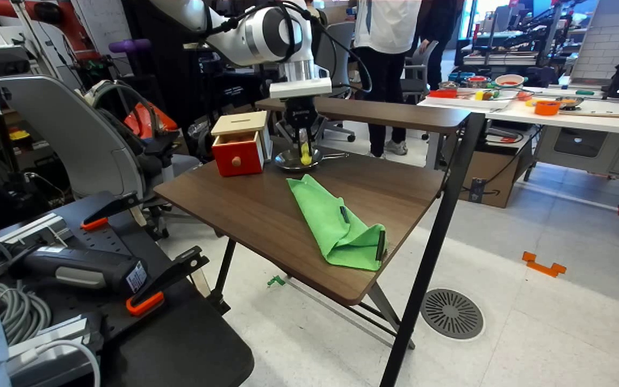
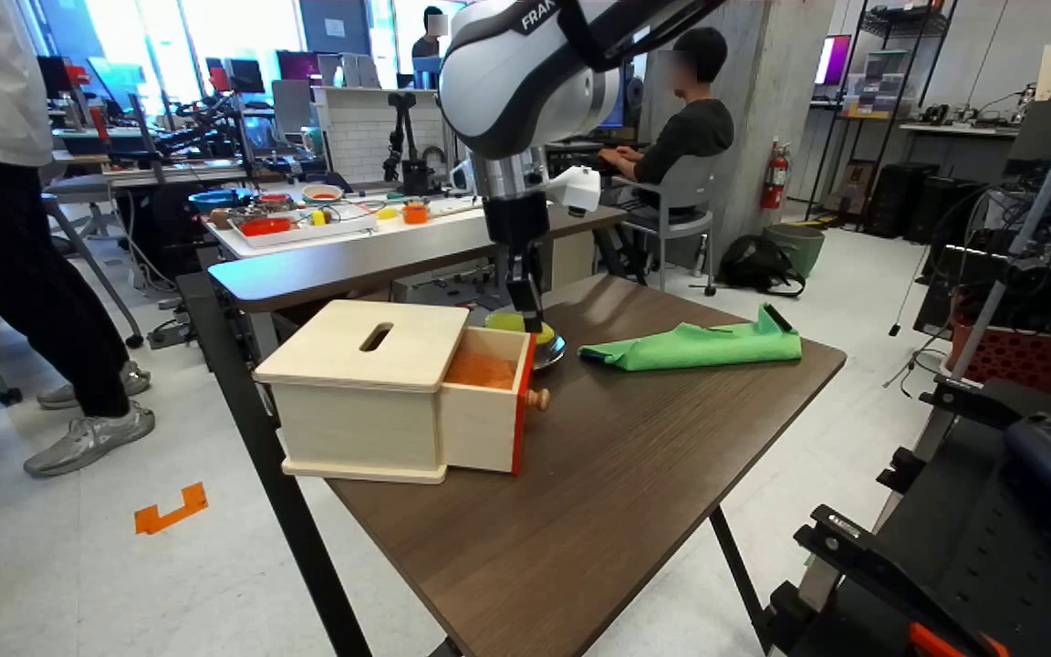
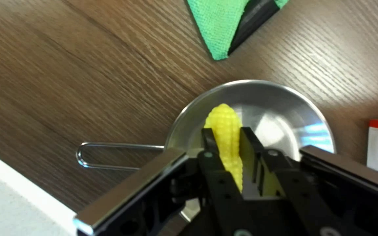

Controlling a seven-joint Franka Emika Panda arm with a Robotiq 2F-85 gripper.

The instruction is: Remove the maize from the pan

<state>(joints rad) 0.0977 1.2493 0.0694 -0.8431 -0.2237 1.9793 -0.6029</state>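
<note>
The maize (image 3: 223,119) is a bright-yellow toy cob over the round metallic pan (image 3: 267,95) in the wrist view. My gripper (image 3: 226,129) has a finger on each side of the cob, close against it, and is shut on it. In an exterior view the maize (image 1: 306,156) shows between the fingers, low in the pan (image 1: 286,161). I cannot tell whether it touches the pan floor. In another exterior view the maize (image 2: 505,321) and pan (image 2: 551,354) are partly hidden behind the wooden box. The pan's wire handle (image 3: 120,146) points away from that box.
The red-fronted wooden box (image 1: 238,158) with its drawer partly open stands beside the pan. A green cloth (image 1: 336,226) with dark clips lies on the brown table (image 1: 256,209). A raised shelf (image 1: 374,113) runs along the table's edge, near the arm.
</note>
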